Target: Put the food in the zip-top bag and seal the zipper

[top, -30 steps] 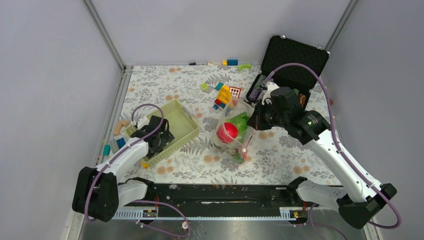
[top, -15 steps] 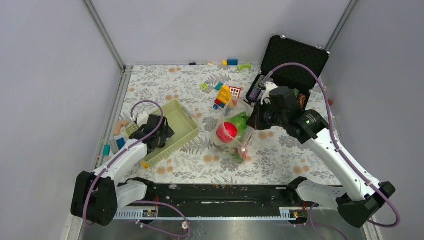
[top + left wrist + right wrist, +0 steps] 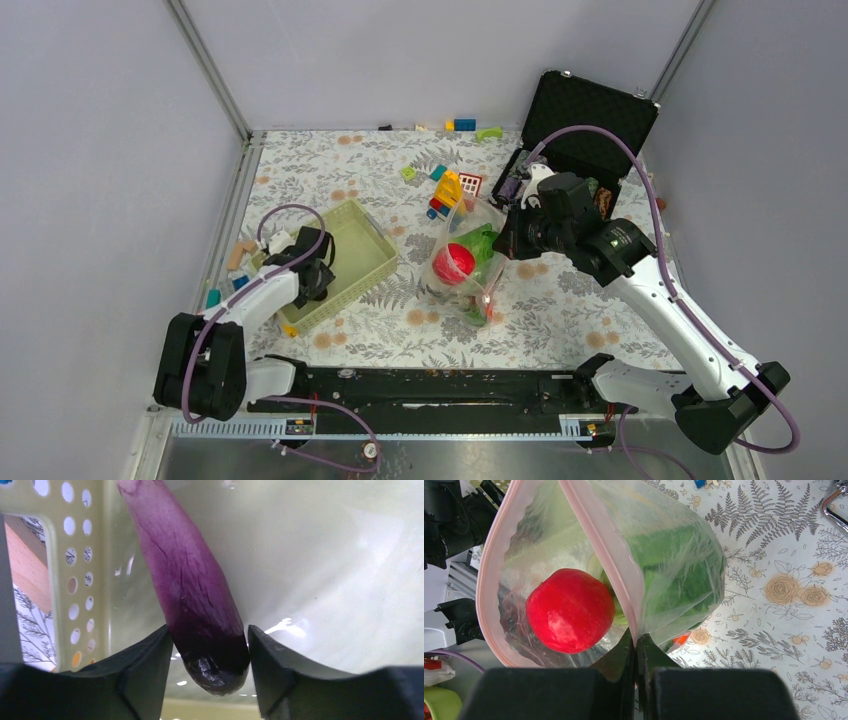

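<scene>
Most of the loading looks done; sealing hasn't started. The surface point(image 3: 560, 300) carries a pale green basket point(image 3: 365, 250) on the left and the zip-top bag point(image 3: 455, 295) in the middle, well apart from each other. The bag's mouth is held open. Inside it are green leafy food point(image 3: 674, 565) and the red round one point(image 3: 569, 610).

One purple vegetable point(image 3: 190, 570) lies in the basket by its holed wall. The left gripper point(image 3: 209, 655) is down in the basket. Its fingers point(image 3: 145, 675) are partly closed either side of the vegetable's dark end and both look to touch it. It isn't lifted yet.

The right gripper point(image 3: 636, 652) has its fingers pinched fully together on the zipper point(image 3: 596, 542), holding one lip of the mouth up.

My read of what's left: carry the purple piece over, drop it in, then run the zipper shut. I can't tell whether any other food is outside the bag.

Compared with a second ago, the left arm has sunk lower into the basket's near corner and its fingers have gone from wide open to closing in. The right arm, bag and contents are unchanged.
</scene>
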